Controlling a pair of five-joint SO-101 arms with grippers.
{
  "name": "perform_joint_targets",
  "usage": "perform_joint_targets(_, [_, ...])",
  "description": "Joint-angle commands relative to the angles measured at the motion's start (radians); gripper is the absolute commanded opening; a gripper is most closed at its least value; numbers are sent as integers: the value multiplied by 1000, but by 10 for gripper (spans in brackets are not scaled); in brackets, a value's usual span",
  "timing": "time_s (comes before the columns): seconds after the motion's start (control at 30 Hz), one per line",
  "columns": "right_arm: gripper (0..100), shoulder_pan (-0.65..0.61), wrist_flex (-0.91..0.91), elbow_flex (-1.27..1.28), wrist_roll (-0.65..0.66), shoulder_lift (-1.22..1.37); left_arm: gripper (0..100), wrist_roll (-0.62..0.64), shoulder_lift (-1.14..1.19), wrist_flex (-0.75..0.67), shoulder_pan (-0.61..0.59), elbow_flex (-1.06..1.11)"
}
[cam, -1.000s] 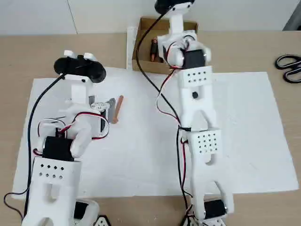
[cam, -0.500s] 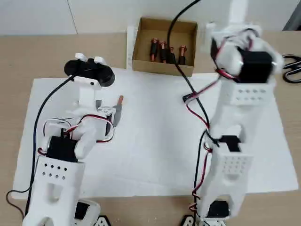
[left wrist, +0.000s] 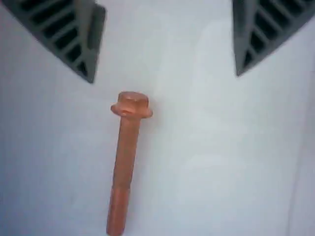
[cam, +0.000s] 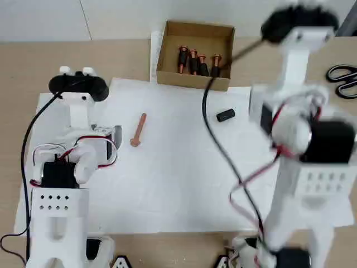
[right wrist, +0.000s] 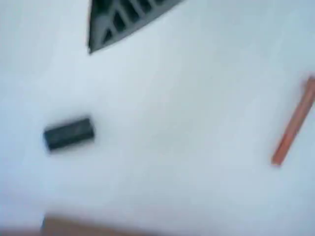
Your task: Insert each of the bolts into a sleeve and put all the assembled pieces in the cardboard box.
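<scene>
A copper bolt (cam: 138,129) lies on the white sheet (cam: 178,184), head toward my left arm. My left gripper (cam: 113,135) sits just left of it, open, its dark fingers (left wrist: 74,34) spread short of the bolt (left wrist: 125,157) head. A black sleeve (cam: 225,115) lies alone near the sheet's far edge, in front of the cardboard box (cam: 165,53), which holds several assembled pieces (cam: 198,60). My right arm (cam: 312,145) is raised at the right; its wrist view looks down on the sleeve (right wrist: 69,133) and the bolt (right wrist: 294,123), with one finger (right wrist: 123,19) showing and a wide gap beside it.
Scissors (cam: 343,78) lie on the bare table at the far right. A black cable (cam: 215,134) from the right arm hangs over the sheet close to the sleeve. The sheet's middle and near part offer free room.
My right arm has pulled back from over the box to the right and risen, uncovering the sleeve. My left gripper has drawn back left, away from the bolt.
</scene>
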Motion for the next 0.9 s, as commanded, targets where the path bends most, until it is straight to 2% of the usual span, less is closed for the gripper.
perform_joint_targets(0.0, [183, -10, -96, 348, -32, -222, 176, -54, -11, 49, -3, -10])
perform_joint_targets(0.23, [183, -5, -618, 873, -40, -381, 176, -100, -11, 87, -2, -7])
perform_joint_targets(0.37, [183, -8, -843, 1017, -192, -349, 176, -101, -11, 87, 0, -7])
perform_joint_targets(0.57, [183, -12, -972, 1037, -454, -163, 176, -104, -11, 87, -5, -7])
perform_joint_targets(0.67, [183, -12, -1013, 1037, -578, -62, 176, -158, -11, 94, -8, -7])
perform_joint_targets(0.87, [185, -13, -1199, 1037, -738, 116, 176, -207, -5, 167, -8, -7])
